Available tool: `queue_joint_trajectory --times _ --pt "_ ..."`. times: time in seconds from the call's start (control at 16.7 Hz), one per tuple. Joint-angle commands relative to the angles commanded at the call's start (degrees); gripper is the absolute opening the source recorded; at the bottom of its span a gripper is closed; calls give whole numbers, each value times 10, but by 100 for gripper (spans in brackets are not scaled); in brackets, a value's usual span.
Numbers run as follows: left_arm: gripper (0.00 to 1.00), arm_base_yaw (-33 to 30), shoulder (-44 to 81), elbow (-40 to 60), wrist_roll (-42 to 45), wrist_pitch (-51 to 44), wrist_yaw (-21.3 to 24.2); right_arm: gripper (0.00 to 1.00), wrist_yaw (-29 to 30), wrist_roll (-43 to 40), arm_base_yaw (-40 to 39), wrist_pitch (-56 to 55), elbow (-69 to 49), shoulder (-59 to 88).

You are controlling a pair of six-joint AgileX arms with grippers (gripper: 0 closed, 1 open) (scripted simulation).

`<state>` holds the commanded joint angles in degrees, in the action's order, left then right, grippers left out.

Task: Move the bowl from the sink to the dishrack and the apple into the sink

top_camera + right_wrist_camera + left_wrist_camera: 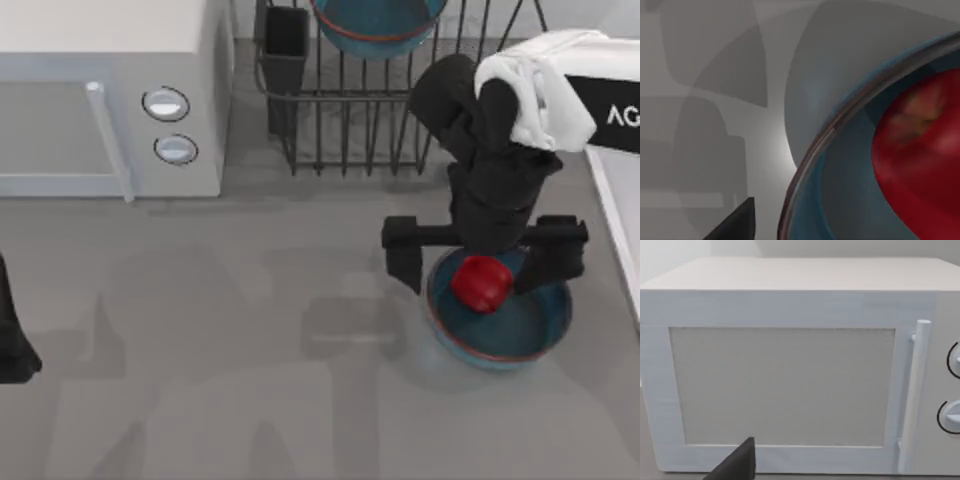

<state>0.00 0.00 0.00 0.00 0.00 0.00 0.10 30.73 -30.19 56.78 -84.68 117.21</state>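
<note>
A teal-blue bowl [505, 325] with a reddish rim sits on the grey table, right of centre. The red apple [482, 283] lies inside it, toward the bowl's far side; the right wrist view shows the apple [920, 150] just past the bowl's rim [840, 120]. My right gripper [482, 258] hangs open directly over the apple, its fingers spread beyond the bowl's width. A second teal bowl [378, 22] stands in the black wire dishrack [350, 120] at the back. The pale sink [618, 230] lies at the table's right edge. My left gripper [8, 350] is parked open at the left edge.
A white microwave [110, 100] with two round knobs fills the back left; the left wrist view faces its door [785, 385]. A dark utensil cup [286, 50] stands at the dishrack's left corner. Bare grey table stretches across the front and centre.
</note>
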Motion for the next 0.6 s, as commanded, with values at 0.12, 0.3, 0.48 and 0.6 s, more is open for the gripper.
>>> queue_joint_trajectory --times 0.12,0.3,0.48,0.6 --pt "100 0 0 0 0 0 0 100 0 2 0 -47 30 16" --pt "100 0 0 0 0 0 0 100 0 4 1 -72 50 29" --pt "100 0 0 0 0 0 0 100 0 4 1 -72 50 29" --pt "100 0 0 0 0 0 0 85 0 4 1 -72 50 29"
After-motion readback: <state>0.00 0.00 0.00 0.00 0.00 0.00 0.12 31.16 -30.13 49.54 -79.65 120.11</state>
